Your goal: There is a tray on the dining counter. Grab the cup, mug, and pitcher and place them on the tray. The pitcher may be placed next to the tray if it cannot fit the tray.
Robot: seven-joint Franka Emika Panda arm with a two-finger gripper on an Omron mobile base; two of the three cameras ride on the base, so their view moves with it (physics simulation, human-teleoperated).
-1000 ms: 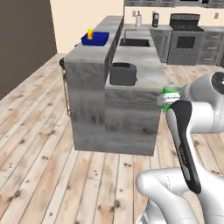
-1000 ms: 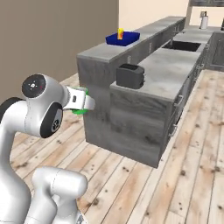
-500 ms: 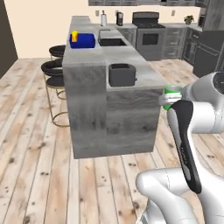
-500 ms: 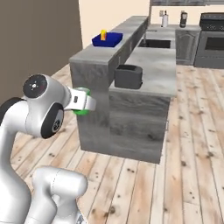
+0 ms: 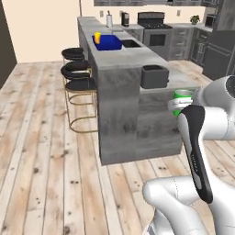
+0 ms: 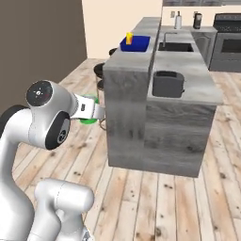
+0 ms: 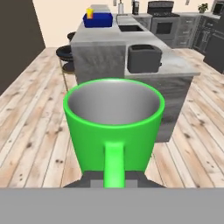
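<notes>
My gripper [image 7: 114, 176] is shut on the handle of the bright green mug [image 7: 113, 127], which is upright with its grey inside showing. The mug [image 5: 182, 95] hangs in the air near my arm, short of the counter's near end, and its green edge [image 6: 87, 121] peeks out under the gripper [image 6: 96, 113]. Far along the dining counter [image 5: 117, 62] stands the deep-blue tray [image 5: 110, 45] with the yellow cup [image 5: 97, 36] at its left end. The tray [image 7: 100, 22] and the cup [image 7: 89, 12] lie well ahead of the mug. The pitcher is out of view.
A dark toaster [image 5: 153, 75] sits on the lower counter beside the dining counter, with a sink [image 5: 131, 43] behind it. Black bar stools [image 5: 78, 75] line the counter's left side. A stove [image 5: 153, 23] and cabinets stand at the back. Wooden floor lies open to the left.
The whole picture has shifted, so the base has moved: the counter now sits more to the right and the stools have come into view. The mug stays in my grip.
</notes>
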